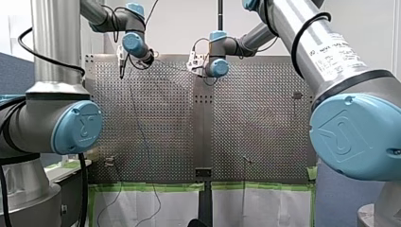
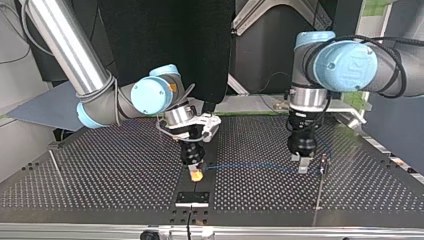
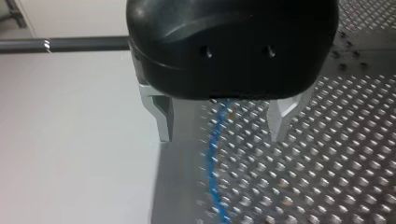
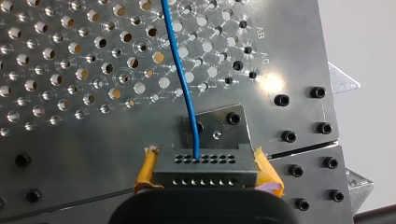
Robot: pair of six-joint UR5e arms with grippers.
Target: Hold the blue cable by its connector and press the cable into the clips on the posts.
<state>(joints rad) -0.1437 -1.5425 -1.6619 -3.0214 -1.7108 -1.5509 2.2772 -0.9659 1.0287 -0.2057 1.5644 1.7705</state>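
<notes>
Two arms share one thin blue cable [image 2: 250, 166] in the top view. It is stretched low over the perforated table [image 2: 100, 175] between my right gripper [image 2: 195, 173], near the middle, and my left gripper [image 2: 300, 165], toward the view's right. A slim post [image 2: 325, 161] stands just beside my left gripper. Its clip is too small to make out, and the cable does not look seated yet.

The right wrist view shows the hold: yellow pads [image 4: 147, 172] clamp both sides of the connector [image 4: 205, 165], a grey rectangular block with two rows of small round holes. The cable leaves one hole and runs ahead over bright drilled metal plate.

The left wrist view shows a black, rounded gripper body with two pale metal fingers [image 3: 161, 119] spread wide. The cable passes between them, apparently touching neither.

The front view sets both grippers at the table's far end, with the cable only a faint thread between them.

Judged from this, the cable is light, thin and limp, and likely to sag or slip aside unless kept taut. The connector is rigid and flat-sided, the sound place to grip. Pressing the strand home probably calls for the open fingers to bear down on it beside the post.
</notes>
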